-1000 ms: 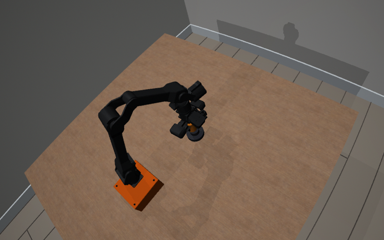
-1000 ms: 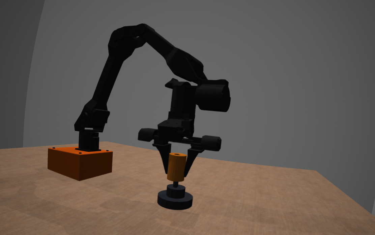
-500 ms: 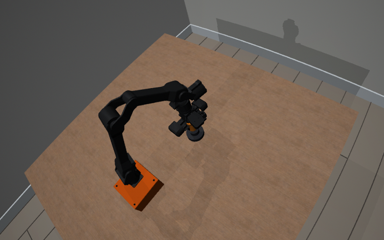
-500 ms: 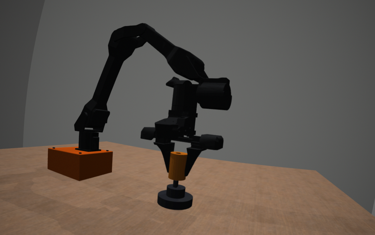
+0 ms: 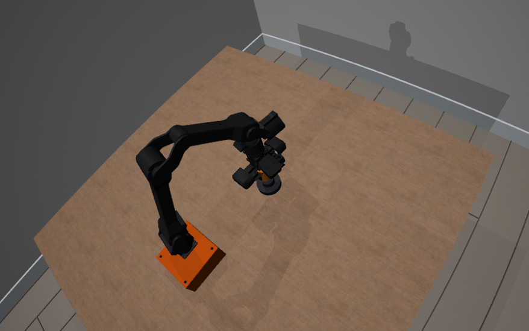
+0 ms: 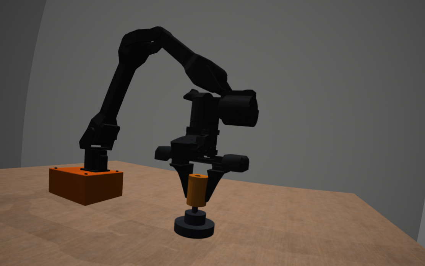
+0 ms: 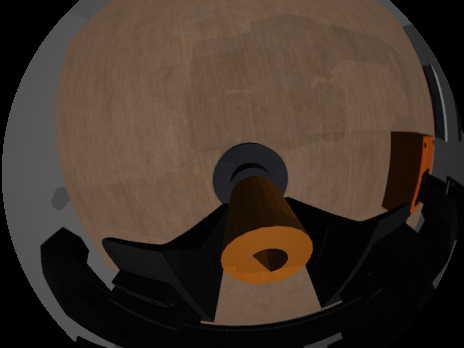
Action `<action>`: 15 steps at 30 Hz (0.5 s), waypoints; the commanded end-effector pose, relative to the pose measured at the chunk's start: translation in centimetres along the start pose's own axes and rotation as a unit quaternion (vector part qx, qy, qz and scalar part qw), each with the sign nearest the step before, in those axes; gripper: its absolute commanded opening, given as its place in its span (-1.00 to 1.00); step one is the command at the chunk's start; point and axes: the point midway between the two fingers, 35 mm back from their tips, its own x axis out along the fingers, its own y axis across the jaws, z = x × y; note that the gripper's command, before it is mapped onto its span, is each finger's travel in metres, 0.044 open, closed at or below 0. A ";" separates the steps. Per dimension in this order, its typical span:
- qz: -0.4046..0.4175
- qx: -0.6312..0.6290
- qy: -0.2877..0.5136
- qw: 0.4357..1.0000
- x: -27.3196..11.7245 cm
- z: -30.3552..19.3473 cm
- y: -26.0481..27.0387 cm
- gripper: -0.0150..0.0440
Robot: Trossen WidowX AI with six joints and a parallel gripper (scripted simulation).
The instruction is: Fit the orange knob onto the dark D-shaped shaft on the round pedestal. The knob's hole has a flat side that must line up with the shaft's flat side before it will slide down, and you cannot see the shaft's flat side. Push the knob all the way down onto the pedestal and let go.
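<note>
The orange knob (image 5: pixel 264 176) (image 6: pixel 197 190) (image 7: pixel 264 205) is held upright, with a slight lean in the exterior view, above the round dark pedestal (image 5: pixel 270 189) (image 6: pixel 194 231) (image 7: pixel 223 176). My gripper (image 6: pixel 196 198) (image 7: pixel 256 206) is shut on the knob, one finger on each side. A short length of the dark shaft (image 6: pixel 194 210) shows between the knob's underside and the pedestal's raised collar, so the knob is not touching the collar. The wrist view shows the D-shaped hole in the knob's top face. The shaft's tip and its flat side are hidden.
The arm's orange base block (image 5: pixel 199 258) (image 6: pixel 85 188) (image 7: pixel 404 170) stands on the wooden table (image 5: pixel 363 236) (image 6: pixel 297 225) (image 7: pixel 125 100), to the left of the pedestal in the top and exterior views. The arm arches over from it. Shadows of the arm lie on the table.
</note>
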 end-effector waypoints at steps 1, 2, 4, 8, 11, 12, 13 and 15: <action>0.002 0.002 0.000 1.000 0.0 0.0 0.0 -0.49; 0.002 0.002 0.000 1.000 0.0 0.0 0.0 -0.49; 0.002 0.002 0.000 1.000 -0.2 0.0 -0.1 -0.49; 0.002 0.002 0.000 1.000 -0.5 0.0 -0.2 -0.49; 0.002 0.029 0.000 1.000 -0.5 0.0 -0.2 -0.49; 0.002 0.045 0.000 0.999 -0.5 0.0 -0.2 -0.49; 0.002 0.064 0.000 0.998 -0.6 0.0 -0.2 -0.49; 0.002 0.101 0.000 0.995 -0.6 0.0 -0.2 -0.49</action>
